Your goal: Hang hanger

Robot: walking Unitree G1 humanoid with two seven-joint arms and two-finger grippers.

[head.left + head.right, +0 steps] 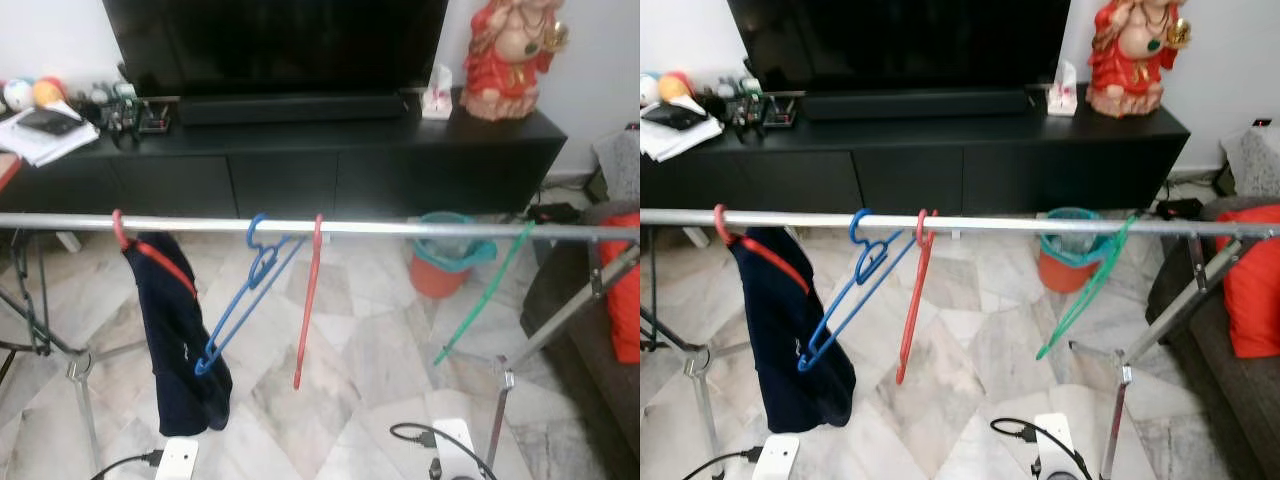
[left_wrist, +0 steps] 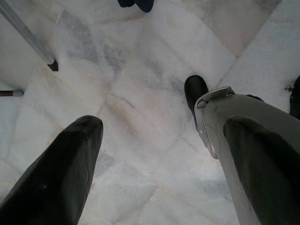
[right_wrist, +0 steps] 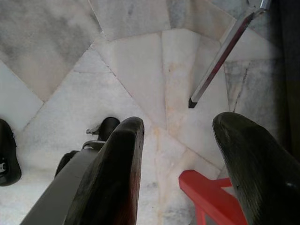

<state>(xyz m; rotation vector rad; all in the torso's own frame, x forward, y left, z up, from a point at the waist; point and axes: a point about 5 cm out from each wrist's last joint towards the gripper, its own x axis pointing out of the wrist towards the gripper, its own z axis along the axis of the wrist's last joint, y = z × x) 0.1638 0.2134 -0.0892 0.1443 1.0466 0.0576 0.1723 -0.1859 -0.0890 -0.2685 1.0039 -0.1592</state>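
1. The rail ran level across the head views, and four hangers hung from it: a red hanger carrying a dark garment, a blue hanger, a second red hanger just beside it, and a green hanger well apart towards the robot's right.
2. In the right wrist view a red piece, possibly another hanger, lay low between the fingers; whether it was touched could not be told.
3. The right gripper had its fingers apart and pointed down at the marble floor.
4. The left gripper was likewise spread and held nothing, beside the robot's own leg.
5. Judged from this, either a hanging had just finished or the next pick-up was in hand.
6. The next move would call for closing on a hanger and lifting its hook over the rail's free stretch between the second red hanger and the green hanger.
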